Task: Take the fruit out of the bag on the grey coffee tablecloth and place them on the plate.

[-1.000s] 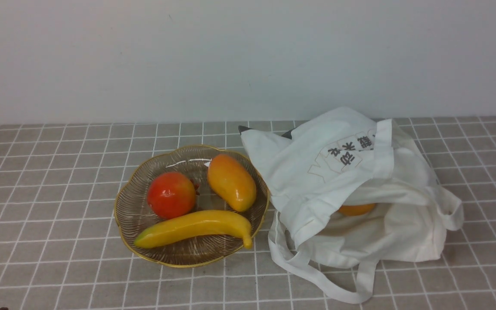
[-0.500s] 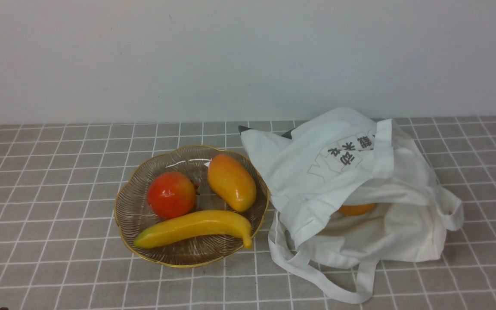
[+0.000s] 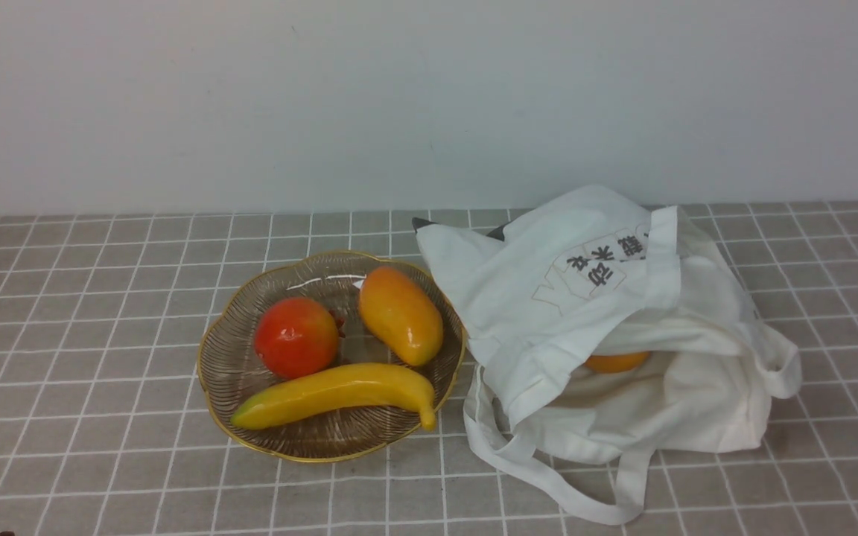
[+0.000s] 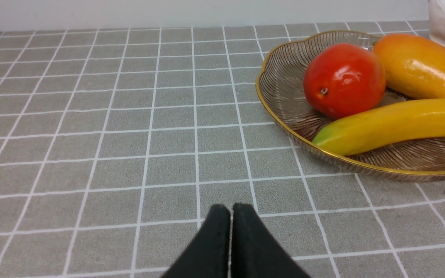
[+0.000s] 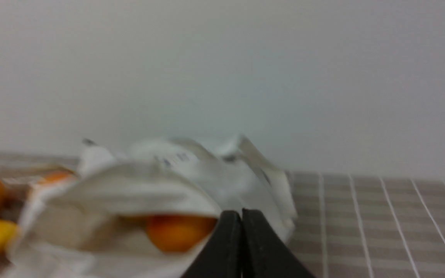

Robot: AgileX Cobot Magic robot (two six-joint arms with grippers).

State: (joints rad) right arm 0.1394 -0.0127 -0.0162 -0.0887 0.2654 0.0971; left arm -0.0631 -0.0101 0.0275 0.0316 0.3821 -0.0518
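Observation:
The ribbed glass plate (image 3: 232,357) with a gold rim holds a banana (image 3: 332,393), a round red fruit (image 3: 296,337) and a mango-shaped fruit (image 3: 400,315). The white bag (image 3: 593,298) lies to its right on the grey coffee tablecloth (image 3: 79,298), mouth facing me, with an orange fruit (image 3: 617,362) just inside. Neither gripper shows in the front view. My left gripper (image 4: 230,208) is shut and empty, low over the cloth, short of the plate (image 4: 280,77). My right gripper (image 5: 241,213) is shut and empty, in front of the bag (image 5: 191,173) and its orange fruit (image 5: 176,231).
A plain white wall (image 3: 429,97) runs behind the table. The bag's long strap handles (image 3: 548,480) loop onto the cloth toward the front edge. Bare cloth lies to the left of the plate and to the right of the bag.

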